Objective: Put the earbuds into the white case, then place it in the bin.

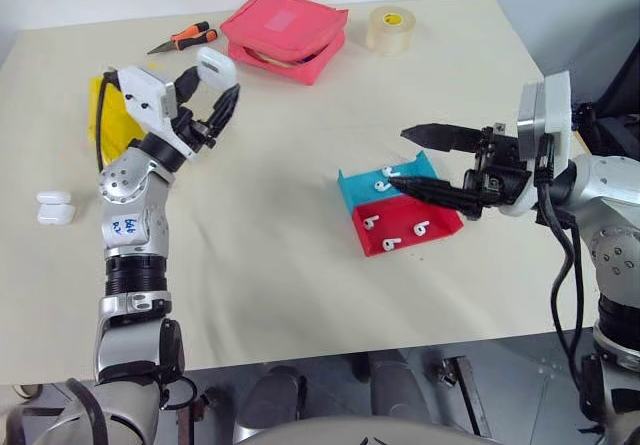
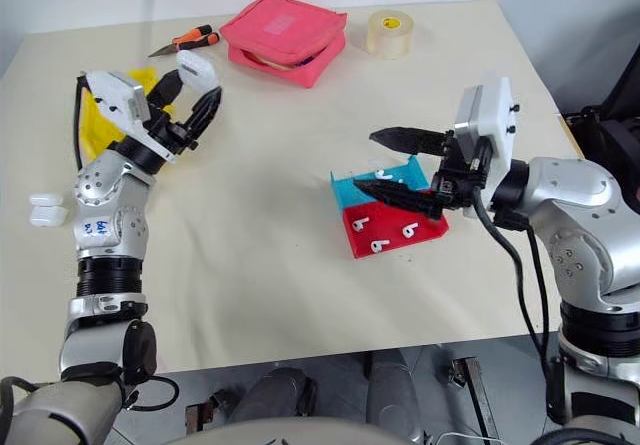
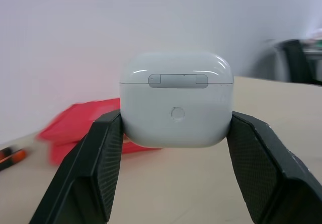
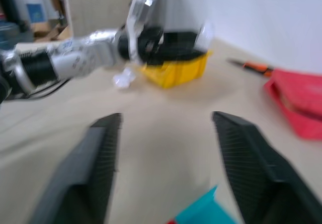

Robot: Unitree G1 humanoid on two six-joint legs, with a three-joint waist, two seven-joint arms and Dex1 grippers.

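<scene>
Above table [image 1: 300, 225], raised left gripper [image 1: 215, 85] clamps white case [image 1: 217, 66]; right gripper [image 1: 415, 160] gapes.

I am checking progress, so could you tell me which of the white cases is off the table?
The white case pinched in the left gripper, near the yellow bin; the two other cases lie on the table.

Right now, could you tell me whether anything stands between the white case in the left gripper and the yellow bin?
Nothing visible does. The left gripper holds the white case above the table, beside the bin, with only the arm's own wrist over the bin.
</scene>
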